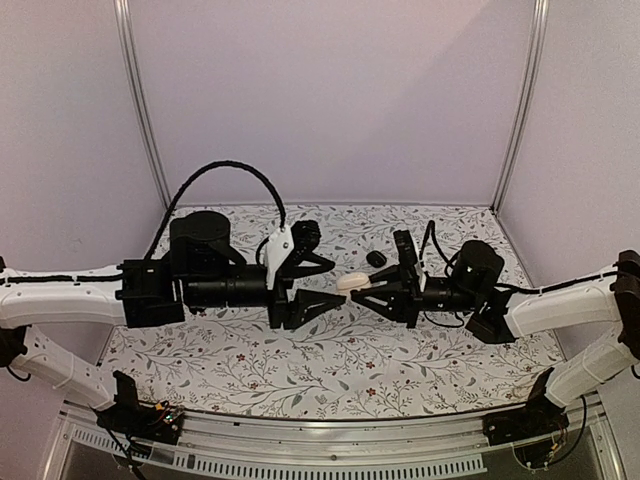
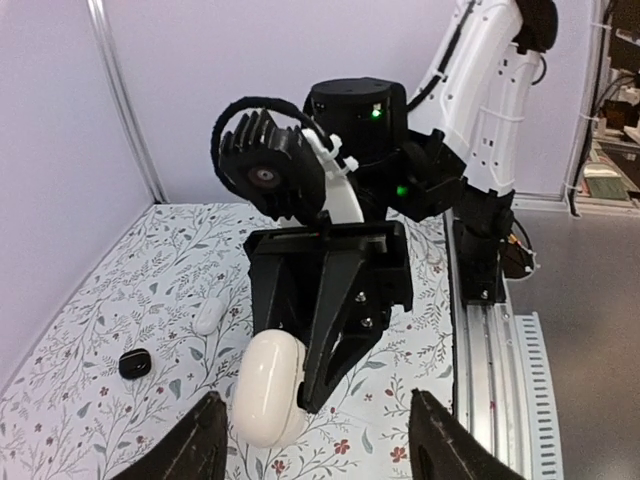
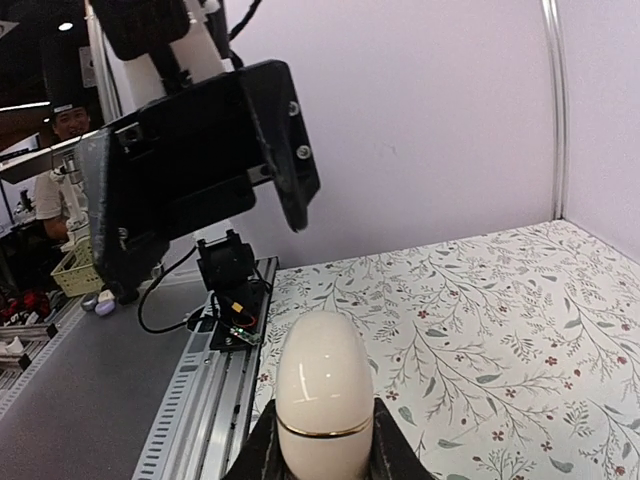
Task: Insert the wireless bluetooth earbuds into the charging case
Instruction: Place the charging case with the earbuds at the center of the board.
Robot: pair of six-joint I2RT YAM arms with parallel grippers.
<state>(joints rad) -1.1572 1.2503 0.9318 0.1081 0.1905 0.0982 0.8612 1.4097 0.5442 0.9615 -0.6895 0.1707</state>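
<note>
My right gripper (image 1: 366,284) is shut on a closed cream pebble-shaped charging case (image 1: 352,282) and holds it above the table's middle. In the right wrist view the case (image 3: 322,380) stands up between the fingers, with a gold seam line around it. My left gripper (image 1: 332,282) is open and empty, its jaws spread wide on either side of the case tip (image 2: 268,388). A small black rounded piece (image 1: 376,258) and a small white one (image 2: 210,316) lie on the cloth behind; they are too small to tell earbud from case.
The floral cloth (image 1: 300,360) covers the table. White walls close the back and sides. A metal rail (image 1: 330,435) runs along the near edge by the arm bases. The black piece also shows in the left wrist view (image 2: 135,363).
</note>
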